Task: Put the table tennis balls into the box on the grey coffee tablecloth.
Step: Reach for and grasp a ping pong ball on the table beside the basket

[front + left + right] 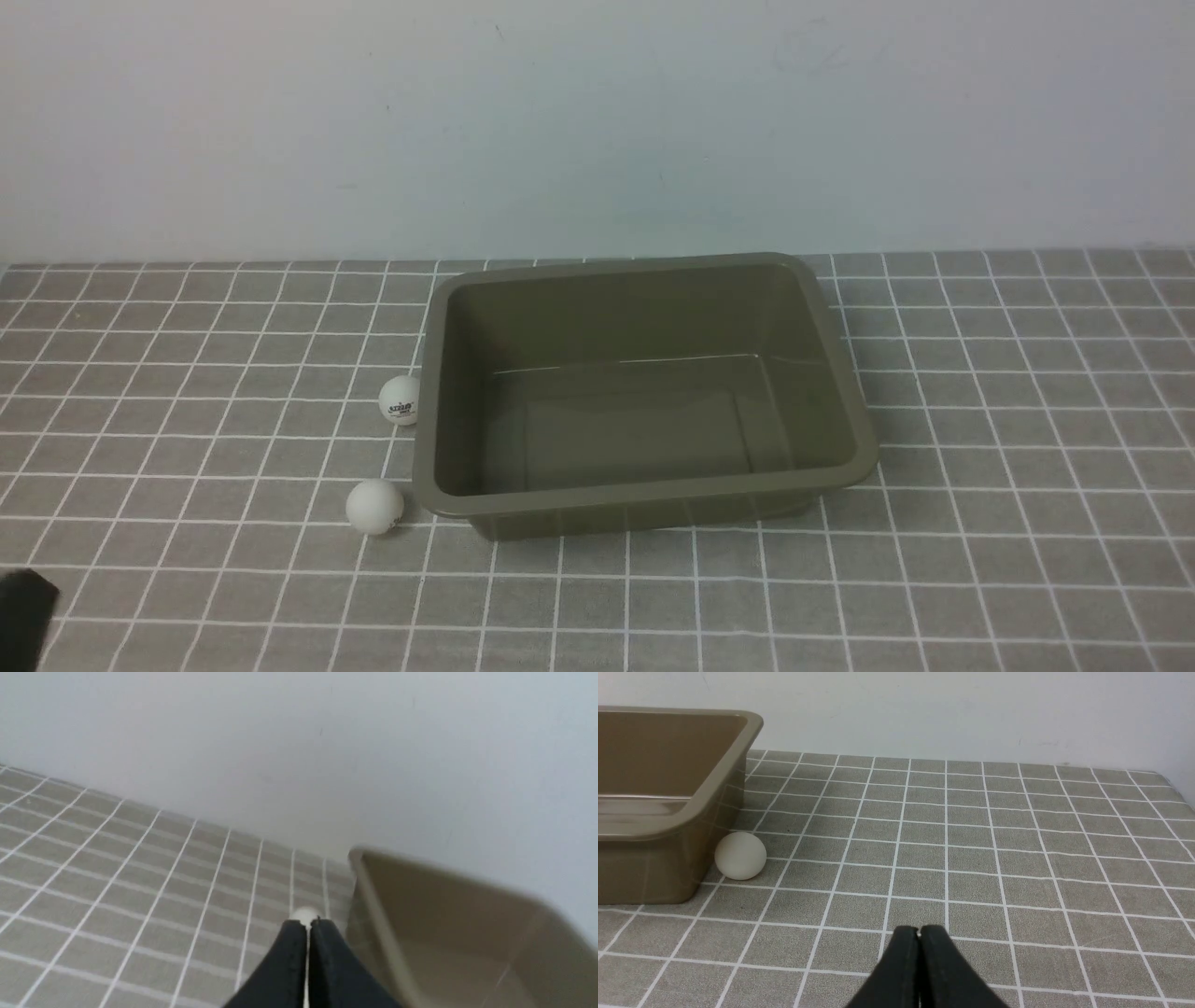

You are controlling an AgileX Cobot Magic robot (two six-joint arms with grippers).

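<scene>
The box [653, 518] sits empty, so nothing's begun. On the grey coffee tablecloth [980, 560], two table tennis balls [400, 399] lie at its nine and eight o'clock, and a third ball [740, 855] lies near four. The left gripper [308, 926] and right gripper [919, 931] show fingers pressed together, empty. I'd say the left must spread over the nearest ball.

Soft even light; box [653, 317] glints; left wrist view blurry, prob. motion.

table tennis balls [400, 399] [374, 507] [740, 856]: 3 (2 front view, 1 right wrist view) | box [653, 497]: 1 | grey coffee tablecloth [980, 560]: 1
</scene>
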